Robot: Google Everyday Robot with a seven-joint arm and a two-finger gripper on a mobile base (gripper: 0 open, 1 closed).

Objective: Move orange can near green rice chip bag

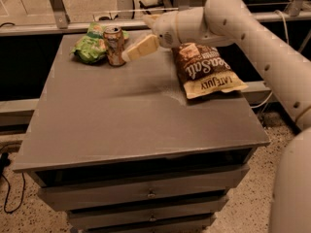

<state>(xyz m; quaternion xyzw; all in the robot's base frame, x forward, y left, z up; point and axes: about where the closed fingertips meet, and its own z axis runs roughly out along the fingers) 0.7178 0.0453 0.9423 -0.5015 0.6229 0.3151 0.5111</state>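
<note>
The orange can [114,45] stands upright at the back left of the grey table [136,125], right against the green rice chip bag [89,48], which lies just to its left. My gripper [142,34] is just to the right of the can, above the table's back edge. It is open and holds nothing. Its tan lower finger [142,48] points at the can with a small gap between them. The white arm reaches in from the upper right.
A larger brown-and-cream chip bag [206,69] lies at the table's right side, under the arm. Metal rails and frame legs [57,6] run behind the table. Drawers [150,193] sit below the tabletop, and a cable lies on the floor at the left.
</note>
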